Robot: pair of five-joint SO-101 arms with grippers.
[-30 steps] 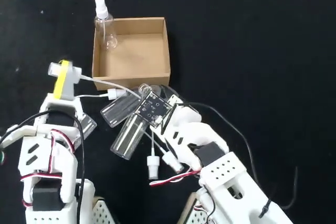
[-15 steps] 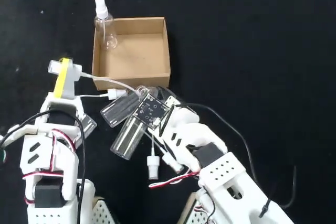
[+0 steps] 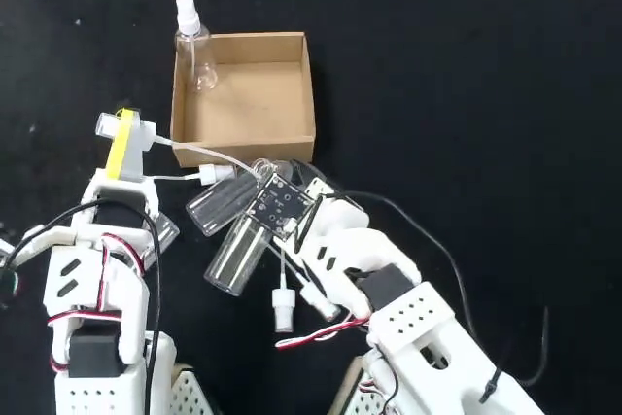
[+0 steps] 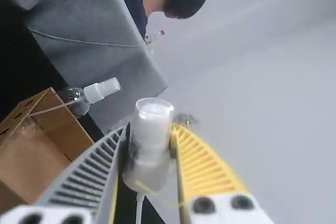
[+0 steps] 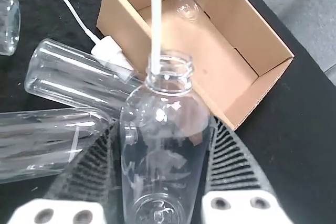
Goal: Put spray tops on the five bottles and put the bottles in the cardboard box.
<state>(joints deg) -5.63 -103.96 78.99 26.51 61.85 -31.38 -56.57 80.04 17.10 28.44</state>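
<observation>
My left gripper [image 3: 121, 135] is shut on a white spray top [image 4: 149, 140] and holds it above the table left of the cardboard box [image 3: 243, 94]. The top's long dip tube [image 3: 209, 155] runs right into the open neck of a clear bottle [image 5: 165, 145]. My right gripper [image 5: 157, 166] is shut on that bottle, just in front of the box [image 5: 220, 51]. A capped bottle [image 3: 192, 46] stands in the box's far left corner. Two clear bottles [image 3: 238, 245] lie beside the right gripper [image 3: 277, 177], with loose spray tops [image 3: 284, 308] near them.
Another loose spray top [image 3: 214, 174] with its tube lies on the black table [image 3: 466, 104] between the arms. A further clear bottle [image 3: 160, 232] lies partly under the left arm. Open table stretches to the right of the box.
My left gripper with the spray top has shifted slightly right toward the box, and the tube has slid further into the held bottle. The right arm nudged a little left early on.
</observation>
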